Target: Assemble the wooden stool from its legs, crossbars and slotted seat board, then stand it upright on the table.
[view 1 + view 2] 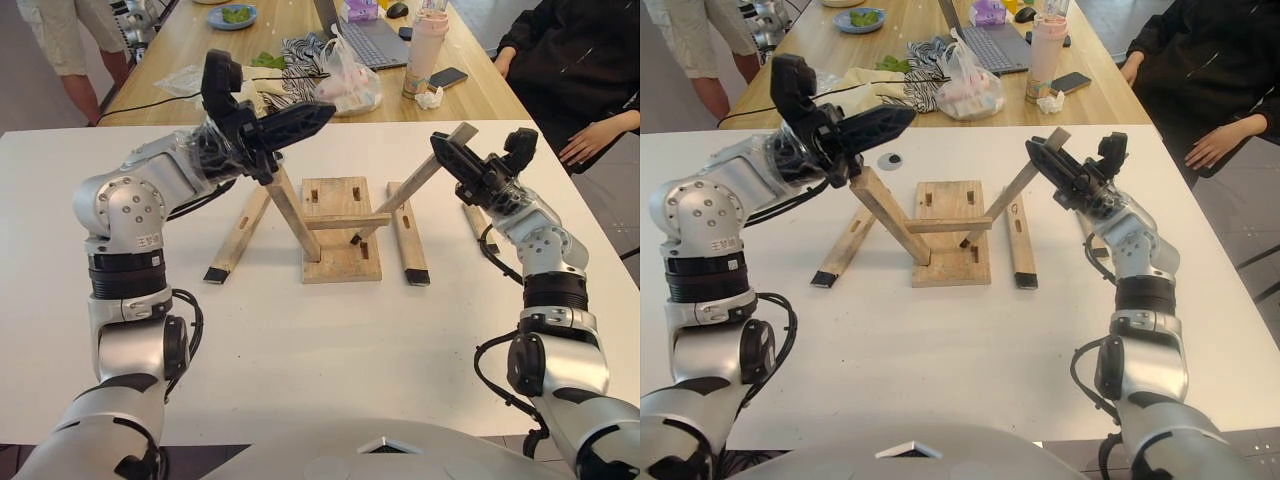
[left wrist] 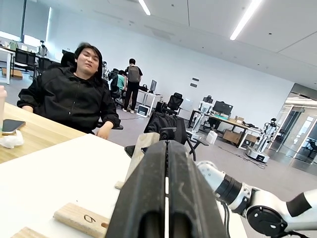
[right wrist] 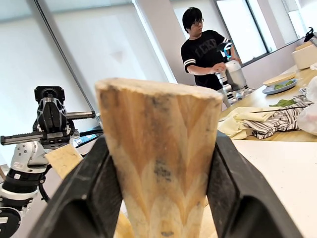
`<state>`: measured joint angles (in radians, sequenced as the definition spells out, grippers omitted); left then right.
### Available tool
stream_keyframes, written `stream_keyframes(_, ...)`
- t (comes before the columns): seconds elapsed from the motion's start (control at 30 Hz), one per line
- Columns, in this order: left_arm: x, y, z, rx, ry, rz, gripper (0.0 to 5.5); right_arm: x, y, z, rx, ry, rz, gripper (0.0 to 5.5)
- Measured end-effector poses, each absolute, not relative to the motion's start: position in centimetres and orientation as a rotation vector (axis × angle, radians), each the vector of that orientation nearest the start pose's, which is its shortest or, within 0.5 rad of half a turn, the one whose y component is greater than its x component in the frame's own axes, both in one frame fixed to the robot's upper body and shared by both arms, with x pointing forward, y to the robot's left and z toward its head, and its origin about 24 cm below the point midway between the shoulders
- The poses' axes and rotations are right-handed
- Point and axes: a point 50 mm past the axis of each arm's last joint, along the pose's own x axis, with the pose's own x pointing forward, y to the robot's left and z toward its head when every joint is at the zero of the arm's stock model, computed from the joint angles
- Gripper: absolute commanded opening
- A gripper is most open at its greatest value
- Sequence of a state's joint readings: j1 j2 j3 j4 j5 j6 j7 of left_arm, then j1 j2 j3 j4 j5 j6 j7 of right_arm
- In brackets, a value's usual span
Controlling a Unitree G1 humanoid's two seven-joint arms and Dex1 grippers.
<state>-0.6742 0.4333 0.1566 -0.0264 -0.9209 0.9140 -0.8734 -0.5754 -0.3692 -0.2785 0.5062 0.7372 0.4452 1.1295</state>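
The right tool (image 1: 448, 152), grasping the right leg (image 1: 410, 190), should fit that leg squarely onto the free end of the crossbar (image 1: 345, 221), which is already in the left leg (image 1: 295, 215) under the clenched left tool (image 1: 318, 113).

seat board (image 1: 340, 262) lies between two loose legs (image 1: 238, 235) on the table (image 1: 300, 350).

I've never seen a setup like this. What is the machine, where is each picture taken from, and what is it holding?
It is a humanoid robot with two arms, each ending in a two-fingered tool. The two eye views look down from its head; each wrist view looks along one arm's tool. On the table lies a slotted seat board, flanked by two flat legs. The right tool clamps a tilted leg, near the free end of a crossbar set in a second tilted leg. The left tool, shut, sits at that leg's top; whether it grips it is unclear.
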Motion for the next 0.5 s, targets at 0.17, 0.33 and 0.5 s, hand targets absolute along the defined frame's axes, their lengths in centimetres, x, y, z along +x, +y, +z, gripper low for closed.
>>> stream_keyframes(0.17,30.0,14.1,21.1,-0.392,0.016,-1.299,0.0,32.4,-21.4,13.2,0.575,-0.102,1.027,2.04)
stream_keyframes(0.33,29.9,14.1,20.8,-0.381,0.002,-1.302,0.0,32.2,-21.5,13.7,0.551,-0.109,1.043,2.04)
stream_keyframes(0.5,29.7,14.1,20.4,-0.381,-0.001,-1.306,0.0,32.0,-21.9,13.8,0.501,-0.066,1.074,2.04)
